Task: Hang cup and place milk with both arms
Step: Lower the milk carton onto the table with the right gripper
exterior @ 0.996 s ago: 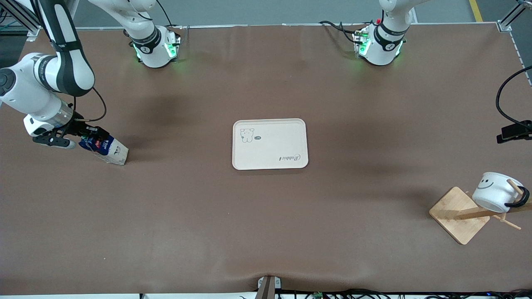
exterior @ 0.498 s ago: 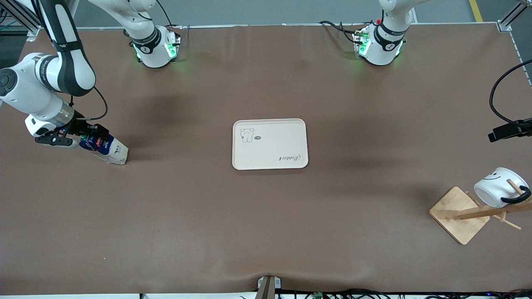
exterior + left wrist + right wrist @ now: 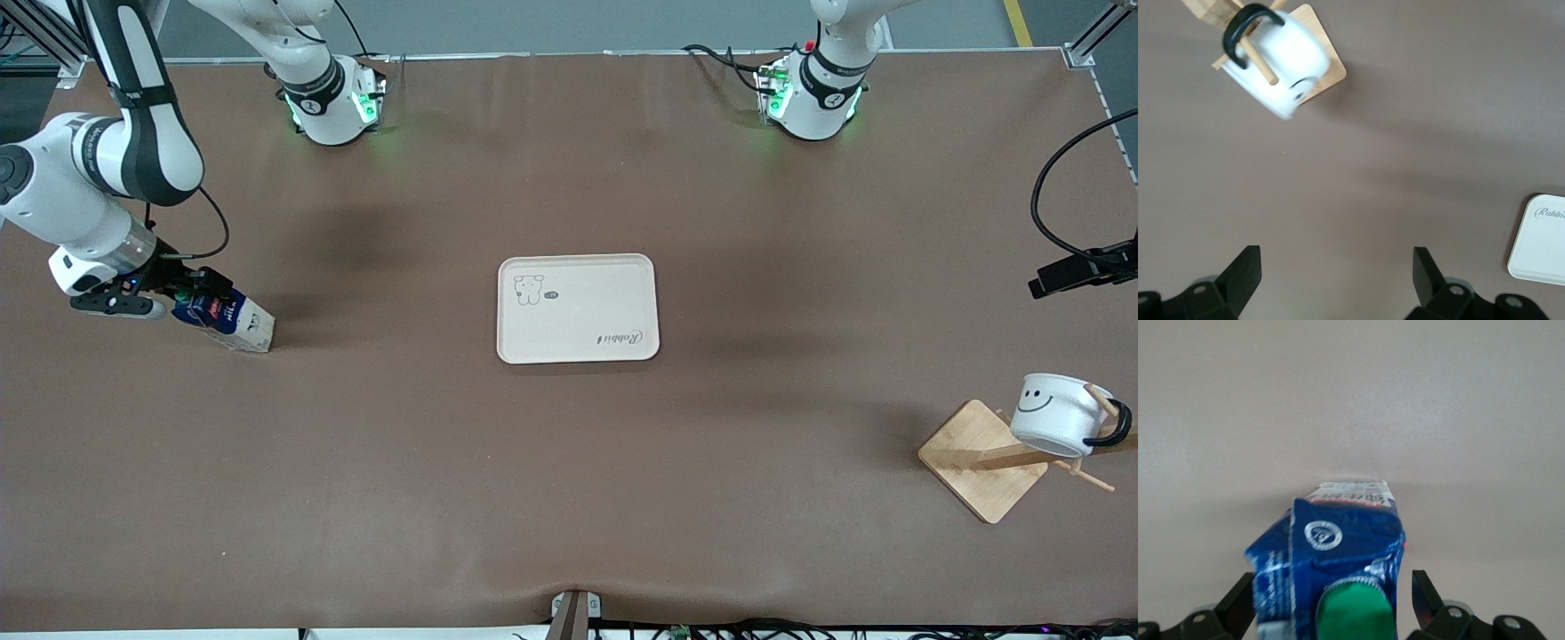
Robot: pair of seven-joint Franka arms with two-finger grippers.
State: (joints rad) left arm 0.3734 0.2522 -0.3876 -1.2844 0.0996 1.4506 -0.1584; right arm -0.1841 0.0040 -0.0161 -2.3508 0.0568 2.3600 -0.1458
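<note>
The dark-blue milk (image 3: 224, 320) with a green cap (image 3: 1355, 613) stands on the brown table at the right arm's end. My right gripper (image 3: 188, 300) is open around its top, one finger (image 3: 1241, 593) on each side and a thin gap between them and the carton (image 3: 1338, 547). The white cup (image 3: 1058, 413) with the smiley face hangs by its black handle (image 3: 1238, 37) on a peg of the wooden rack (image 3: 978, 458) at the left arm's end. My left gripper (image 3: 1053, 280) hovers open and empty above the table (image 3: 1337, 257), apart from the cup (image 3: 1281, 63).
A beige tray (image 3: 578, 307) with a small bear drawing lies in the middle of the table, and its corner (image 3: 1545, 240) shows in the left wrist view. The rack's square base (image 3: 1328, 67) sits nearer to the front camera than the tray.
The right gripper's fingers have opened off the milk, which stays in place. The left gripper has drawn away from the rack, and the cup has swung on its peg.
</note>
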